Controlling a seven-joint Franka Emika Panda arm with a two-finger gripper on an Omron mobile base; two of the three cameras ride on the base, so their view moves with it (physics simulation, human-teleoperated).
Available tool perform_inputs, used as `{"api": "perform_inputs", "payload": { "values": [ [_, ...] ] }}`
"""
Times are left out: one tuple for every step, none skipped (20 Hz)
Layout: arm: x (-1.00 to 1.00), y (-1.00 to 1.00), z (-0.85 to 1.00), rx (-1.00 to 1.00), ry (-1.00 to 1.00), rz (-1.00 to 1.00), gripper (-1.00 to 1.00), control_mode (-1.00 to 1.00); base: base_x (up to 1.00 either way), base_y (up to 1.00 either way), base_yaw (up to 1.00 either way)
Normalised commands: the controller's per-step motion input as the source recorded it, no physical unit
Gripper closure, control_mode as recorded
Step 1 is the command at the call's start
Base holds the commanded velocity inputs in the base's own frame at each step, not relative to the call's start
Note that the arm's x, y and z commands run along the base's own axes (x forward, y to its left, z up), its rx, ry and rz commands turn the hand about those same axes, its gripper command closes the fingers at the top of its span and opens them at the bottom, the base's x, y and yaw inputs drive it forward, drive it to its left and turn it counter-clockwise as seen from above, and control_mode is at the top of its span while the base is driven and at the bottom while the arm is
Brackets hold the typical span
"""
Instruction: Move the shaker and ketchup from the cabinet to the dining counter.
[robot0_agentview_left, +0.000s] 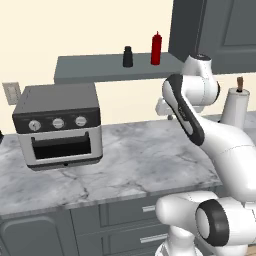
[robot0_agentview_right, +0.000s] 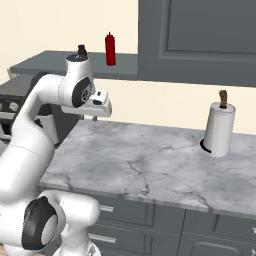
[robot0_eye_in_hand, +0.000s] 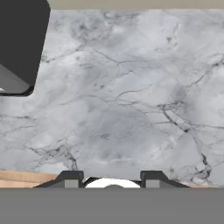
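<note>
On the cabinet shelf, the shaker and ketchup stand upright, near each other but apart. The tool hangs well below them over the marble surface, pointing down, jaws parted with nothing between them. For the first grasp, raise the hand to shelf height, turn it level, and close on the shaker's body below its cap without brushing the ketchup.

A grey-veined white marble worktop runs below a cream wall, dark grey drawer fronts beneath it, a silver-and-black toaster oven on its left end
</note>
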Motion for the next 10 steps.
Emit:
{"api": "perform_inputs", "payload": {
  "values": [
    [-0.01, 0.0, 0.0, 0.0, 0.0, 0.0, -1.0, -1.0, 0.0, 0.0, 0.0],
    [-0.16, 0.0, 0.0, 0.0, 0.0, 0.0, -1.0, -1.0, 0.0, 0.0, 0.0],
    [-0.3, 0.0, 0.0, 0.0, -0.06, 0.0, -1.0, -1.0, 0.0, 0.0, 0.0],
    [-0.46, 0.0, 0.0, -0.01, -0.19, 0.0, -1.0, -1.0, 0.0, 0.0, 0.0],
    [-0.57, 0.0, 0.1, -0.01, -0.31, 0.0, -1.0, -1.0, 0.0, 0.0, 0.0],
    [-0.64, 0.1, 0.24, -0.05, -0.45, 0.0, -1.0, -1.0, 0.0, 0.0, 0.0],
    [-0.61, 0.08, 0.34, -0.04, -0.45, 0.0, -1.0, -1.0, 0.0, 0.0, 0.0],
    [-0.59, 0.11, 0.46, -0.04, -0.46, 0.0, -1.0, -1.0, 0.0, 0.0, 0.0],
    [-0.57, 0.09, 0.51, -0.03, -0.45, 0.0, -1.0, -1.0, 0.0, 0.0, 0.0],
    [-0.51, 0.13, 0.59, -0.03, -0.44, 0.0, -1.0, -1.0, 0.0, 0.0, 0.0]
  ]
}}
